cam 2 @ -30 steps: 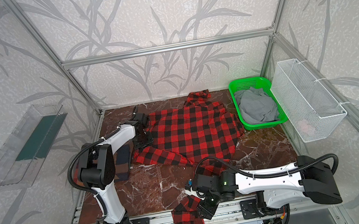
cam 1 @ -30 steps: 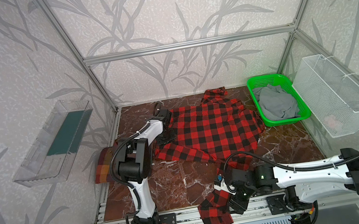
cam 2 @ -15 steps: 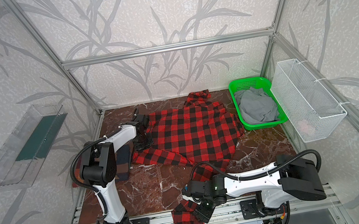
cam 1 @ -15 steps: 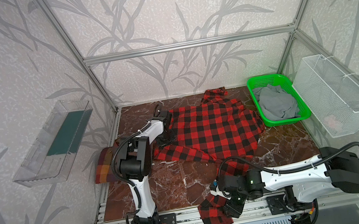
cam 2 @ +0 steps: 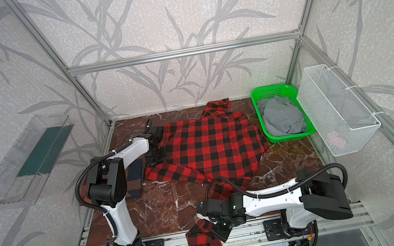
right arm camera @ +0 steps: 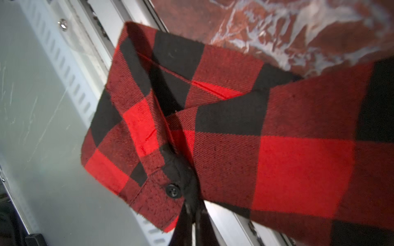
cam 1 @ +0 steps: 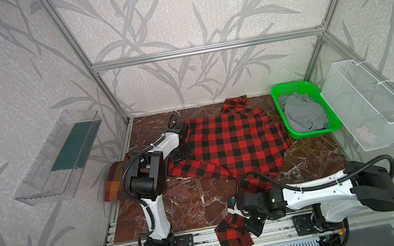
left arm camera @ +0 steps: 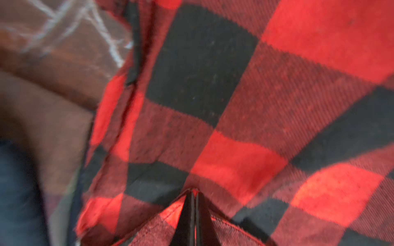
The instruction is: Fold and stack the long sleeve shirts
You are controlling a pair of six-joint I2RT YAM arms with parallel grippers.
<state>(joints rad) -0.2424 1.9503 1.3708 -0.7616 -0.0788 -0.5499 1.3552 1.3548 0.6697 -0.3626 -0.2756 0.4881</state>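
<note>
While the red-and-black buffalo-check flannel shirt (cam 1: 232,144) is lying on the brown marble bench (cam 1: 191,211), collar (cam 1: 235,102) toward the green basket, one sleeve (cam 1: 232,236) is trailing over the front edge. The left gripper (left arm camera: 193,192) is clamping the shirt's side edge, and the right gripper (right arm camera: 193,207) is clamping the sleeve's cuff (right arm camera: 149,191).

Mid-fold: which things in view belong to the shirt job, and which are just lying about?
Job: red-black shirt; plaid shirt; left end effector, shut on the red-black shirt's edge; right end effector, shut on its cuff.
Lying about: green basket; grey cloth in it; wire basket; clear tray.
</note>
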